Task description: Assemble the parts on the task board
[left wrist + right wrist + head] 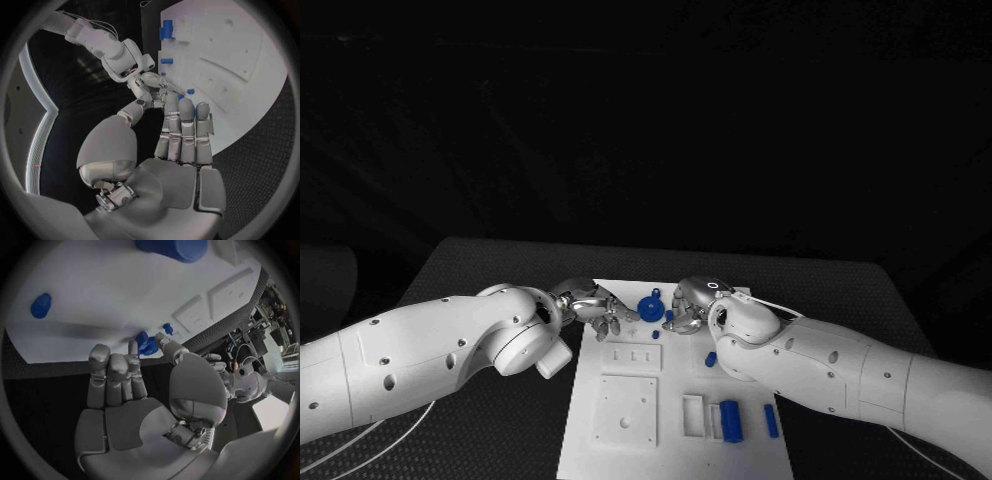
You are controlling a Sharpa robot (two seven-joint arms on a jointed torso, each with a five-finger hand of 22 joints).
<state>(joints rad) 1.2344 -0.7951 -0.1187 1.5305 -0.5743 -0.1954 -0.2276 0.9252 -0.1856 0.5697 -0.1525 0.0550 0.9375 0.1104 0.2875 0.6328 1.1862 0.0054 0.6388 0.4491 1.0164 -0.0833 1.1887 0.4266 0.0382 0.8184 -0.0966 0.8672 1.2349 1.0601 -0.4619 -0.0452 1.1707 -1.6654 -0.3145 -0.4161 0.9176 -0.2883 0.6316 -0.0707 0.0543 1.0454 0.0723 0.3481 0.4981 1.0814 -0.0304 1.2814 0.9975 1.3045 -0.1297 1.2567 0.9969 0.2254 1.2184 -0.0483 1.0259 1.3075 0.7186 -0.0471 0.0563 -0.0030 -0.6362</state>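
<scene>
one white task board point(625, 440), two robot hands, left robot hand point(596, 305), right robot hand point(687, 305)

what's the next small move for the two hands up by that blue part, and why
Probably ease the blue part down onto the task board. Both the left hand and the right hand meet around it at the board's far end; who holds it is unclear.

The black table point(488, 262) has a dark, finely textured top. The white task board point(678, 445) lies flat on it, in the middle and near the front edge. A thin white cable point(390, 431) lies on the table at the front left.
</scene>
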